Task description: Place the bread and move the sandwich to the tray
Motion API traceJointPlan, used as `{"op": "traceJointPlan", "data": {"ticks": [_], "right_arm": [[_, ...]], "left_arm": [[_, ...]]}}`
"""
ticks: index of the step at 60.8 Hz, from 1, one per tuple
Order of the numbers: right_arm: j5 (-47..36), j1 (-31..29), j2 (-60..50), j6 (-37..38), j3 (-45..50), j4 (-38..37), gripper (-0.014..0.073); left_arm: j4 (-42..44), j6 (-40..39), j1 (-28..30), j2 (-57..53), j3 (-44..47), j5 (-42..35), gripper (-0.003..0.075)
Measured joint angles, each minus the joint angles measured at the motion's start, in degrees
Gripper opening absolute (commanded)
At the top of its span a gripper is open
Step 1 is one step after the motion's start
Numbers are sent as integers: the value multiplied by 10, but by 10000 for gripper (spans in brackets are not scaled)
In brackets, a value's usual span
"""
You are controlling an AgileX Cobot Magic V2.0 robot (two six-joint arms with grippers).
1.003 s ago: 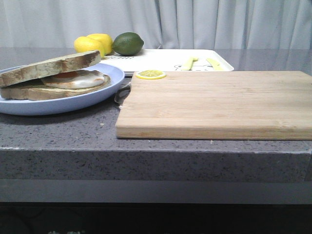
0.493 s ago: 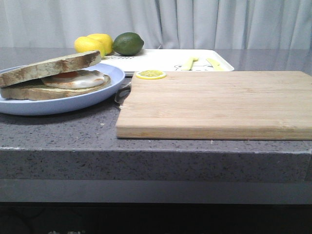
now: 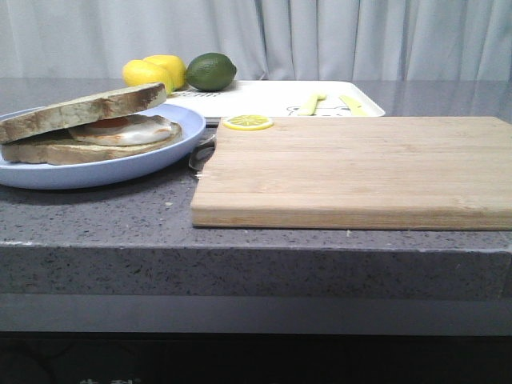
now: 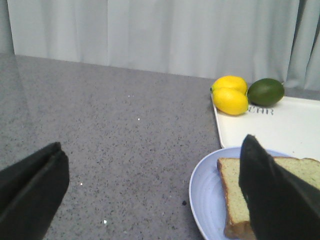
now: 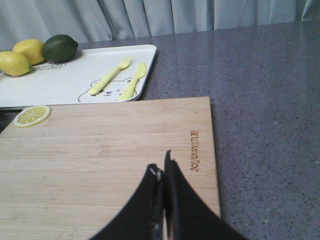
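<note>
The sandwich [image 3: 80, 148] lies on a round light-blue plate [image 3: 120, 166] at the left: a bottom slice, a fried egg [image 3: 132, 130], and a plain bread slice [image 3: 88, 108] resting tilted on top. The white tray [image 3: 264, 98] lies behind the cutting board. My left gripper [image 4: 153, 142] is open and empty over the bare counter, beside the plate [image 4: 207, 190]; its right finger [image 4: 270, 190] covers part of the bread [image 4: 232, 192]. My right gripper [image 5: 161, 169] is shut and empty above the cutting board [image 5: 100, 150]. Neither gripper shows in the front view.
A wooden cutting board [image 3: 352, 168] fills the front right, with a lemon slice [image 3: 247, 122] at its far left corner. The tray [image 5: 65, 80] holds two lemons [image 3: 152, 72], a lime [image 3: 211, 71], and a yellow-green fork [image 5: 110, 75] and knife [image 5: 135, 79]. A curtain hangs behind.
</note>
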Motion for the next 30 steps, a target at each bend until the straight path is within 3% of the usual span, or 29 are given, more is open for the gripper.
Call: {"op": "traceJointPlan", "data": {"ticks": [19,30], "right_arm": [[-11,0,0,0,1,2,-61],[-12,0,0,0,1,2,-61]], "left_arm": [[0,0,0,246,-197,214,670],[0,0,-21,366,-277,257,670]]}}
